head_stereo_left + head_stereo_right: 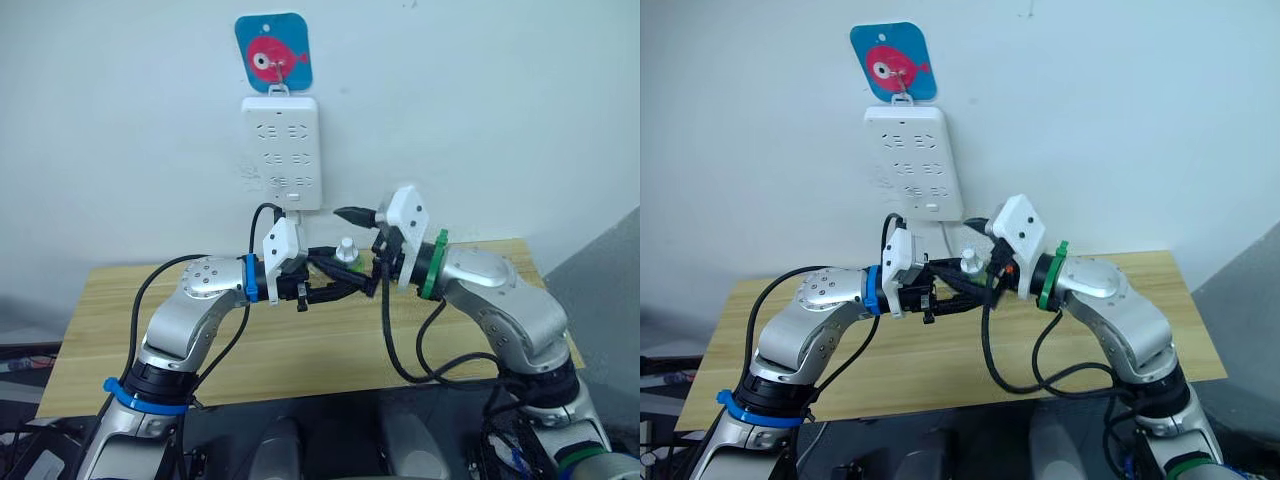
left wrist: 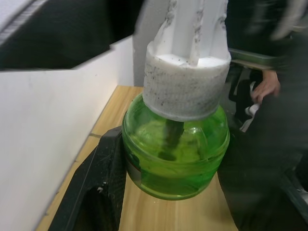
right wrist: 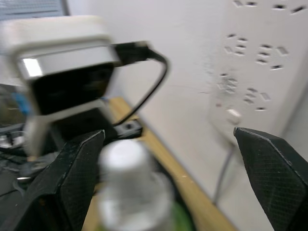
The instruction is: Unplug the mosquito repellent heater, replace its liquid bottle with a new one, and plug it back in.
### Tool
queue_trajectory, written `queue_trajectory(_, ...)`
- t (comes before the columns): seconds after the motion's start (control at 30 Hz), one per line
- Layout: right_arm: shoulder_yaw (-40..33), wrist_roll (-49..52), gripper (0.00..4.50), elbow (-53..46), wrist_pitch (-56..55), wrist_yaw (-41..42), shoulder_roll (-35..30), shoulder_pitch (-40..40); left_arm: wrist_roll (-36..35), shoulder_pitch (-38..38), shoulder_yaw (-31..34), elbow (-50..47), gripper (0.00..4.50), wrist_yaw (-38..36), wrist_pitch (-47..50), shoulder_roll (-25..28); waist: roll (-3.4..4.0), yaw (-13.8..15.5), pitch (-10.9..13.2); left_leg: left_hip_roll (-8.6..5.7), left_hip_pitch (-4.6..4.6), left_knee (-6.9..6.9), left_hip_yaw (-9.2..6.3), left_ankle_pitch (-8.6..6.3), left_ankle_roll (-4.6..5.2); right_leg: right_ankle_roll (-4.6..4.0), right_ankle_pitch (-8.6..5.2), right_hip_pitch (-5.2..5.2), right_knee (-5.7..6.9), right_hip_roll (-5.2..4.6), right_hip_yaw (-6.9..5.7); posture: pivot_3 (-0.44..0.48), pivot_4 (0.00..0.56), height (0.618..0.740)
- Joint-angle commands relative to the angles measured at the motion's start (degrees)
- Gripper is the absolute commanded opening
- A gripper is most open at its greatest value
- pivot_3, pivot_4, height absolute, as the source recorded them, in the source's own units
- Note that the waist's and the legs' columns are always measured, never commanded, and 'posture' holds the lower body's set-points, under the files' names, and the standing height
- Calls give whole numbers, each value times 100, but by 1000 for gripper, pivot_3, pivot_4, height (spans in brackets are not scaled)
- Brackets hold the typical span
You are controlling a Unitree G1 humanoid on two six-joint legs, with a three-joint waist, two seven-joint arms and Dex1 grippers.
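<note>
A green liquid bottle (image 2: 175, 159) with a white cap (image 1: 346, 250) is held above the wooden table (image 1: 300, 345), with my left gripper (image 1: 338, 277) shut on its round body. One black finger (image 2: 98, 180) presses the bottle's side. My right gripper (image 1: 360, 242) is open just above and beside the bottle. In the right wrist view its two fingers (image 3: 77, 168) stand wide apart on either side of the white cap (image 3: 127, 159) without touching it. The mosquito repellent heater is out of view.
A long white power strip (image 1: 282, 150) hangs on the wall from a blue fish hook (image 1: 273, 52), with nothing plugged into it and its cord running down behind the table. What looks like a person's hand (image 2: 267, 86) shows beyond the bottle.
</note>
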Motion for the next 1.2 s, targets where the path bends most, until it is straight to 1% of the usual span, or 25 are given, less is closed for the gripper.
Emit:
queue_trajectory(0.03, -144, 59, 4500, -62, -124, 78, -52, -63, -47, -11, 16, -223, 2310, 41, -42, -15, 0, -14, 0, 1, 0, -2, 0, 0, 0, 0, 0, 0, -2, 1, -1, -143, 166, 734)
queue_trajectory(0.17, -648, 503, 4500, -186, 106, 363, -437, 25, -49, 33, 49, -209, 2310, 34, -60, 31, 1, -24, 0, 6, 1, -7, -1, -2, 3, -1, -1, -2, -2, 5, -2, -142, 168, 734)
queue_trajectory(0.23, -870, 715, 4500, -217, 229, 520, -709, 112, -59, 41, 67, -199, 2310, 31, -66, 57, 1, -22, -1, 5, 0, -4, 0, -11, 20, -1, -1, -1, -1, 5, -2, -144, 168, 734)
queue_trajectory(0.37, -1202, 1070, 4500, -238, 373, 865, -1233, 260, -60, 35, 99, -133, 2309, -15, -108, 146, 1, -26, -1, 5, 0, -4, 1, -12, 21, -1, -1, -1, -1, 5, -1, -146, 168, 734)
queue_trajectory(0.47, -1339, 1295, 4500, -253, 428, 1177, -1622, 352, -59, 15, 117, -78, 2308, -57, -138, 199, 0, -20, 0, 5, 1, -4, 2, -12, 22, -1, -1, 0, 0, 6, -1, -147, 168, 734)
queue_trajectory(0.57, -1348, 1514, 4500, -375, 477, 1328, -1773, 397, -46, -45, 136, -1, 2308, -82, -170, 209, 0, -27, 0, 6, 1, -4, 4, -12, 22, -1, -1, 0, -1, 7, 0, -150, 169, 734)
queue_trajectory(0.67, -1156, 1574, 4500, -552, 498, 1096, -1541, 376, -32, -91, 121, 55, 2308, -86, -205, 181, 0, -31, -1, 9, 2, -4, 3, -13, 23, -1, -1, 0, 1, 9, -1, -152, 168, 734)
queue_trajectory(0.77, -964, 1596, 4500, -626, 509, 747, -1089, 294, -66, -88, 91, 57, 2308, -82, -220, 133, 0, -33, -1, 10, 2, -4, 2, -12, 22, -1, -1, -1, 1, 11, 0, -155, 166, 734)
queue_trajectory(0.97, -572, 1263, 4500, -295, 338, 187, -310, 43, -139, -48, 59, -22, 2307, -78, -198, -5, 1, -33, -3, 9, 2, -2, 1, -11, 20, -1, -1, 0, 1, 10, 0, -160, 164, 734)
queue_trajectory(1.1, -642, 1257, 4500, -54, 297, 100, -133, -8, -137, -37, 63, -39, 2307, -87, -194, -56, 1, -30, -4, 7, 1, -2, 0, -11, 20, -1, -1, 0, 0, 8, -1, -160, 162, 734)
queue_trajectory(1.2, -828, 1442, 4500, 10, 449, 177, -269, 43, -147, -27, 78, -50, 2307, -67, -187, -86, 2, -30, -4, 8, 1, -3, 0, -11, 20, -1, -1, 0, 1, 8, -1, -156, 161, 734)
